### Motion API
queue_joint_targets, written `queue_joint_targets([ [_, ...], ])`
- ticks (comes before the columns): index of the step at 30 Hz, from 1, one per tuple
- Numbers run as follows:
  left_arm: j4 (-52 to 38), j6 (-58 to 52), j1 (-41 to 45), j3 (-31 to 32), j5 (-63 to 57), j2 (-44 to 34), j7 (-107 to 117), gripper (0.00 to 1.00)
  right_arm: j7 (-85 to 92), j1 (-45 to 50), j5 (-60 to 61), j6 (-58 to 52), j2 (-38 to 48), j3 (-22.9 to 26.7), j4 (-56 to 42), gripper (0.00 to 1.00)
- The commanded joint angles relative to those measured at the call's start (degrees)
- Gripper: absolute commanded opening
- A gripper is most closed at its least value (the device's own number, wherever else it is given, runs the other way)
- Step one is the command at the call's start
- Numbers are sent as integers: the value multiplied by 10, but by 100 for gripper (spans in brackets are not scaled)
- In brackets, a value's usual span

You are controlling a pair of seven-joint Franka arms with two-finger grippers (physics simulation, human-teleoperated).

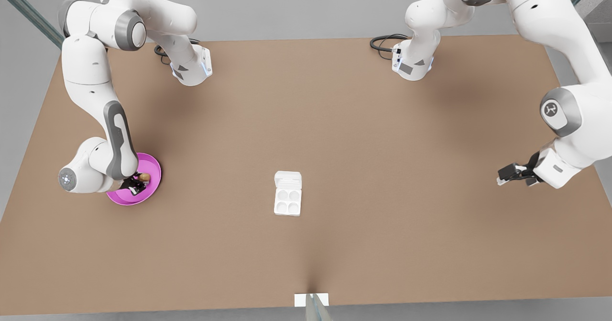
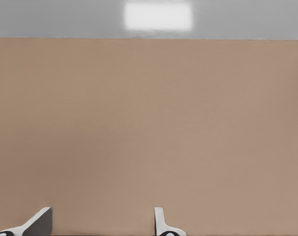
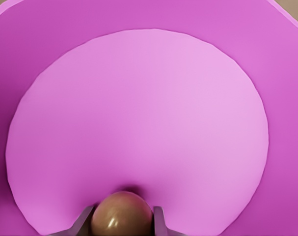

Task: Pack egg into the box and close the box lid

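Right gripper (image 1: 138, 183) clamps egg (image 3: 121, 215) on pink plate (image 1: 152, 162) — left gripper (image 1: 508, 176) waits, fingers spread.

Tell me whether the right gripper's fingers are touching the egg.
Touching. The right wrist view shows both fingers pressed against the egg sides, no gap, over the plate.

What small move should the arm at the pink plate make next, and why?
Probably lift straight up. The right gripper has a finger at each side of the egg, which looks still low on the pink plate. The box lies open with empty cups. The left gripper waits open.
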State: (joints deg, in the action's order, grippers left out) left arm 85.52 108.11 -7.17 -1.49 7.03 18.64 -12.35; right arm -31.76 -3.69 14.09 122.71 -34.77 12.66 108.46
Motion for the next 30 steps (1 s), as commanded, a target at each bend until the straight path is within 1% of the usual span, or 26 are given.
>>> queue_joint_targets([
  [1, 0, 1, -1, 0, 9, 1, 7, 100, 0, 0, 0, 0, -1, 0, 0, 56],
  [2, 0, 0, -3, -1, 33, 2, 19, 100, 0, 0, 0, 0, -1, 0, 0, 56],
  [4, 3, -3, 0, 0, 35, 5, 36, 100, 1, 0, 0, 0, -2, 0, 0, 56],
  [6, 3, -4, 34, -1, 30, 10, 86, 100, 1, 0, 0, -1, -2, 0, 0, 56],
  [9, 2, -4, 90, -1, -25, 20, 153, 100, 1, 0, 0, -4, -1, 0, -1, 54],
  [20, 2, -4, 91, -1, -25, 24, 162, 100, 8, -1, 0, -12, 4, 0, -2, 54],
  [25, 2, -4, 93, -1, -26, 30, 224, 100, 17, 1, -1, -34, 10, 0, -5, 55],
  [26, 2, -4, 99, -1, -26, 30, 239, 100, 17, 2, -1, -62, 11, 0, -30, 55],
  [28, 2, -4, 98, -1, -26, 30, 239, 100, 28, 3, -1, -77, 12, 0, -49, 55],
  [29, 2, -4, 97, -2, -26, 30, 238, 100, 28, 8, -1, -79, 20, -1, -53, 55],
  [30, 2, -4, 96, -2, -26, 30, 232, 100, 27, 26, -1, -106, 22, -1, -80, 56],
])
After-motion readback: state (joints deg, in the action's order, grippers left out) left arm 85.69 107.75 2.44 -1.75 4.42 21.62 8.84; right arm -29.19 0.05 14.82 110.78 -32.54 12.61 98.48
